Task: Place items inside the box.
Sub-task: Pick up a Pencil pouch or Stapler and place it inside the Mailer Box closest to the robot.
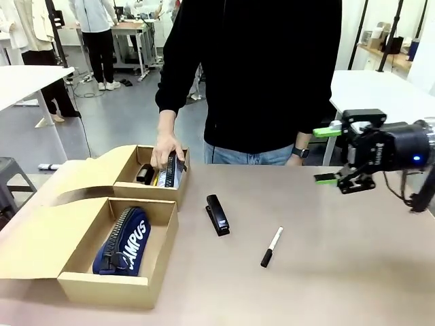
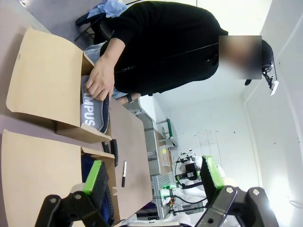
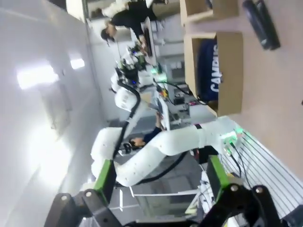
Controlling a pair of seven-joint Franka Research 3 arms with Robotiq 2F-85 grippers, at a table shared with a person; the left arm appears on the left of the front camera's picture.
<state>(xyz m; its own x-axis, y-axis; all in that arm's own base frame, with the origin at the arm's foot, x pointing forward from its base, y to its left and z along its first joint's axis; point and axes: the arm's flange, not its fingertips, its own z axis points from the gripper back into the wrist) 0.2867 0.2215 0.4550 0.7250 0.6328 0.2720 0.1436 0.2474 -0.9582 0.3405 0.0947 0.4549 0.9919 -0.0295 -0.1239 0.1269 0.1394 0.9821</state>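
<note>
The right tool (image 1: 326, 155) is being held wide open above the right side of the table (image 1: 340, 272), with nothing between its green pads and nothing touched by it. In the right wrist view the same tool (image 3: 160, 176) is being shown with its jaws apart and empty. The left tool (image 2: 152, 176) is likewise being held open and empty, and the boxes are being seen past it.

A white marker with a black cap (image 1: 272, 246) is being left lying on the table near the middle, and a black stapler (image 1: 217, 214) is lying just to its left, a little farther off.

At the left, two open cardboard boxes are being filled. In the near box (image 1: 109, 292) a navy pouch lettered "CAMPUS" (image 1: 126, 239) is lying. In the far box (image 1: 146, 192) a grey pouch (image 2: 92, 111) is being pressed down by the person's hand (image 1: 166, 153), beside a black item (image 1: 145, 174) and a yellow one (image 1: 155, 178).
</note>
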